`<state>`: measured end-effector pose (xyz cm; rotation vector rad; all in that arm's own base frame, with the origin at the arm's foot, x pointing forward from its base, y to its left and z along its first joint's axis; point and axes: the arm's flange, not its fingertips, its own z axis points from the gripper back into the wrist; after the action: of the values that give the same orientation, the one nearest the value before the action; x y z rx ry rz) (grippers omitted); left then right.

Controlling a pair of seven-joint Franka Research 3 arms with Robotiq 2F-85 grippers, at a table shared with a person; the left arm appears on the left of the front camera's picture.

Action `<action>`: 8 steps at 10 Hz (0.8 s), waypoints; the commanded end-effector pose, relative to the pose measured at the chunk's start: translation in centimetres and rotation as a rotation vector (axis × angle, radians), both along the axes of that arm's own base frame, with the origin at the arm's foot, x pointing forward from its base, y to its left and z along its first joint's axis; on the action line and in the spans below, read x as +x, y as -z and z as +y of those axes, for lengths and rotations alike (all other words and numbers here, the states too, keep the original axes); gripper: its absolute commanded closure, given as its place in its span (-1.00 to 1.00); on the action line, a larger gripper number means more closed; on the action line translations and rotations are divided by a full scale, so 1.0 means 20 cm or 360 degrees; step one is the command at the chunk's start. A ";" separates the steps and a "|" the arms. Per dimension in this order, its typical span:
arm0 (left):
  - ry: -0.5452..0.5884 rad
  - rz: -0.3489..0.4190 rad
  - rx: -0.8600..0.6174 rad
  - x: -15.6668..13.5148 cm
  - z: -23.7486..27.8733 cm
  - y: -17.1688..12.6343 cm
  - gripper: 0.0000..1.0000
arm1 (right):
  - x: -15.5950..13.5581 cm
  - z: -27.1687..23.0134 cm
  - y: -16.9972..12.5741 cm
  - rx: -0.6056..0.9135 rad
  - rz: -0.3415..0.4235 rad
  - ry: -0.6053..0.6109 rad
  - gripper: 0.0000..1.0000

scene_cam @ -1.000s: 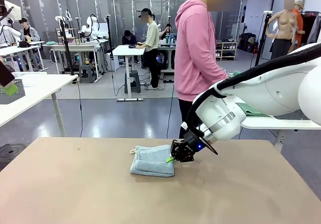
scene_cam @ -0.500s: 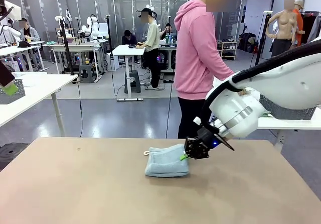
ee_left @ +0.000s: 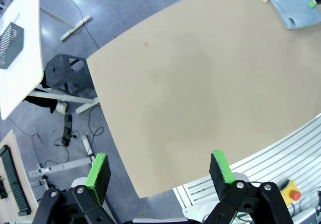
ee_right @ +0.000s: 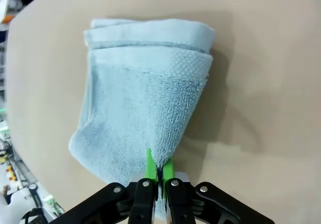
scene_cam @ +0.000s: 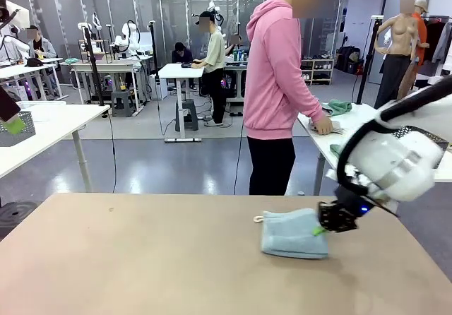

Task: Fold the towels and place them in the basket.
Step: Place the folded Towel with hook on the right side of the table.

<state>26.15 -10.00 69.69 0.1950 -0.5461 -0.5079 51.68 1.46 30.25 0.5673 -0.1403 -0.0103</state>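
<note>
Farther right, towel (scene_cam: 293, 234) in right gripper (scene_cam: 321, 228).

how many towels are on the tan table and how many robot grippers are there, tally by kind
pale grey-blue folded terry towel on the tan table: 1
black two-finger grippers with green pads: 2, the left gripper open, the right gripper shut on the towel's edge
total: 3

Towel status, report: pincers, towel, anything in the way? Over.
Right pincer shut on edge of folded towel. Left pincer open, empty, above table. Towel on table, right of middle. Person beyond far edge, busy at another table.
</note>
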 end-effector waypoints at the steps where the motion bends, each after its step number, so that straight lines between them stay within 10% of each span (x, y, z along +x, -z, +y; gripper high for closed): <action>1: -0.0013 -0.0019 0.0006 0.00 -0.01 0.00 -1.00 | -0.05 -0.19 -0.07 -0.0109 0.0042 0.0073 0.89; 7: -0.0013 -0.0019 0.0006 0.00 -0.01 0.00 -1.00 | -0.11 -0.69 -0.11 -0.0357 0.0211 0.0213 0.89; 8: -0.0013 -0.0019 0.0006 0.00 -0.01 0.00 -1.00 | -0.11 -0.71 -0.14 -0.0418 0.0216 0.0197 0.54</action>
<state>26.15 -10.00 69.70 0.1947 -0.5463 -0.5081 49.09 -12.84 31.64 0.3301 -0.0743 -0.1409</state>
